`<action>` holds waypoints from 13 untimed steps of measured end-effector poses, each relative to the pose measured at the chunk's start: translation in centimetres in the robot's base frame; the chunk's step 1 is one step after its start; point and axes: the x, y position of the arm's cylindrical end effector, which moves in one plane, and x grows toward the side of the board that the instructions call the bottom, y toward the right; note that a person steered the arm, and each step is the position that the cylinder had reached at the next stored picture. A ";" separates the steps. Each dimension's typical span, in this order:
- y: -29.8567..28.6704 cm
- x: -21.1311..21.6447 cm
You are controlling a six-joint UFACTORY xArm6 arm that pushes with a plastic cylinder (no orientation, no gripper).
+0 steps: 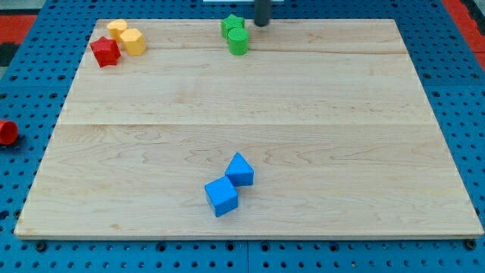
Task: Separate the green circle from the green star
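Observation:
The green star (231, 24) lies at the view's top edge of the wooden board (250, 114), a little left of centre. The green circle (239, 42) touches it just below and slightly right. My tip (261, 23) stands at the top edge, just right of the green star and above right of the green circle, with a small gap to both.
A red star (105, 51), a yellow heart (117, 29) and a yellow hexagon (133, 42) cluster at the top left. Two blue blocks (239, 169) (221, 196) touch near the bottom centre. A red piece (7, 132) lies off the board at the left, on the blue pegboard.

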 end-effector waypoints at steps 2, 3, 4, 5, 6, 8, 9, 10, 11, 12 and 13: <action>-8.6 0.1; -10.5 0.4; -6.6 1.8; -2.6 2.8; 0.4 4.8; 8.4 7.2; 6.3 12.0; 5.3 11.3; 9.9 8.9; 4.6 7.7; -2.8 11.1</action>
